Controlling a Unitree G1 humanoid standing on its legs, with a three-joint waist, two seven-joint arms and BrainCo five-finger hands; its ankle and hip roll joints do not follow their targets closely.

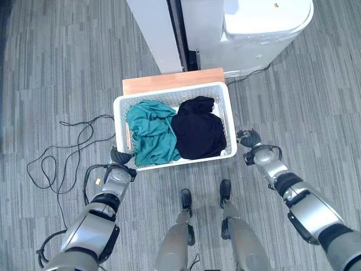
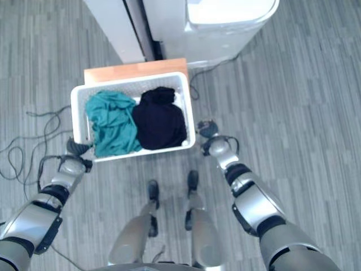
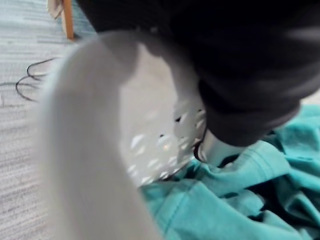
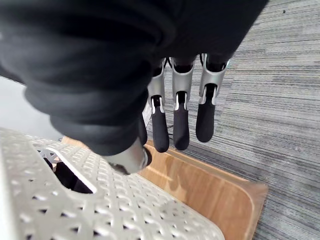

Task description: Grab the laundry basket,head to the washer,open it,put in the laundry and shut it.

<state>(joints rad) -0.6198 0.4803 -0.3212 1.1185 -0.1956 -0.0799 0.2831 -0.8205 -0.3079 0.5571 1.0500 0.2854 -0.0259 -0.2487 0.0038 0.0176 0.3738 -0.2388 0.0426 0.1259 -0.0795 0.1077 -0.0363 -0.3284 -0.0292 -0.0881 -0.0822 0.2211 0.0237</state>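
The white laundry basket (image 1: 228,116) sits on a low wooden board (image 1: 169,81) on the grey floor, between the two hands, with the washer (image 1: 256,28) just beyond the board. The left hand (image 1: 119,156) is at the basket's near corner on its own side, touching the rim; in its wrist view the dark cover lies over the rim and the perforated wall, with the teal garment (image 3: 235,200) directly beneath it, but the fingers are hidden, so I cannot tell whether they are curled or straight. The right hand (image 1: 249,137) is just beside the basket's opposite side, near its near corner. Its wrist view shows the fingers (image 4: 181,120) hanging straight and relaxed, side by side, past the basket's wall and above the board, holding nothing (the thumb tip is close to the rim by the handle slot). Inside the basket the teal garment lies toward the left hand and a black garment (image 1: 197,128) toward the right hand, the two touching.
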